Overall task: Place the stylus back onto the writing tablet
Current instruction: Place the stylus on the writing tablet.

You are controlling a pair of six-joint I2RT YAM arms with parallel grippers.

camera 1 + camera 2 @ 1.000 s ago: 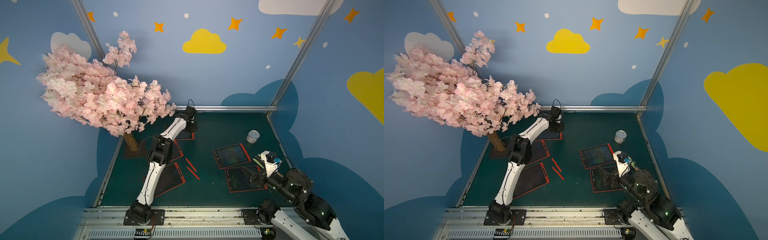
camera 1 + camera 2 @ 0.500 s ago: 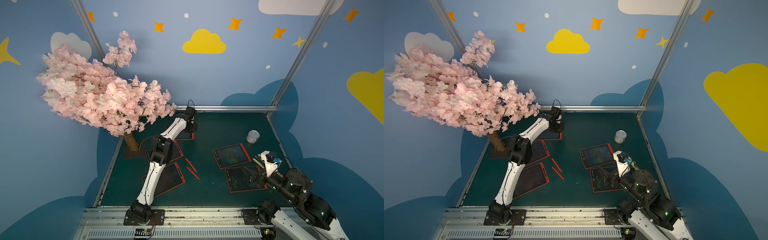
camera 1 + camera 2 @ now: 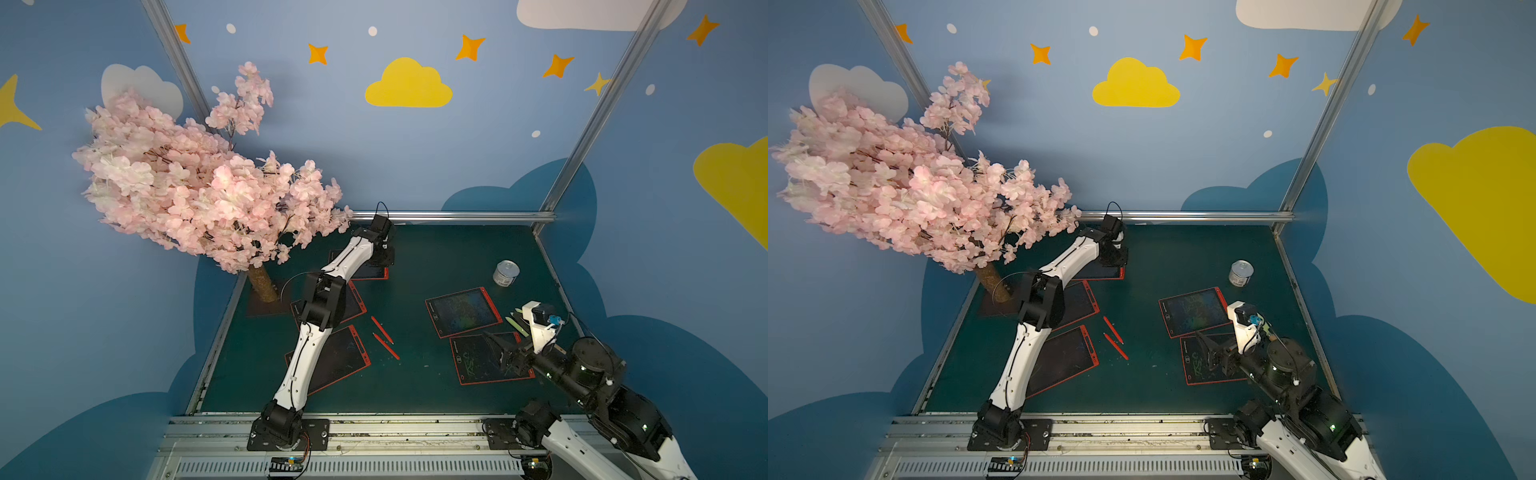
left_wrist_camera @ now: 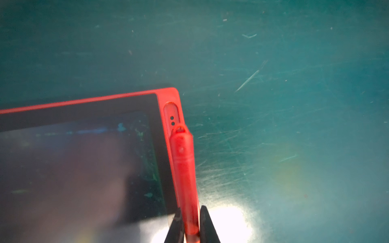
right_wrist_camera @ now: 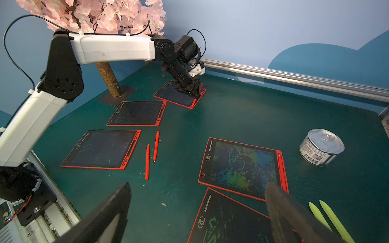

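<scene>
- A dark green tabletop (image 3: 436, 257) sits inside blue walls painted with yellow clouds and stars; a pink blossom tree (image 3: 199, 195) stands at its far left corner.
- The left gripper (image 4: 191, 210) reaches to the far writing tablet (image 4: 84, 147) near the back rail.
- Its jaws are drawn narrow, clamped on either side of the red stylus (image 4: 183, 164).
- The stylus lies along the tablet's red edge, its tip at the holder groove (image 4: 171, 117).
- The right gripper (image 5: 197, 185) hangs over the near right tablet (image 5: 227, 221), jaws spread wide with nothing between them.
- Two loose red pens (image 3: 384, 336) lie mid-table; a tin can (image 3: 506, 273) stands far right.
</scene>
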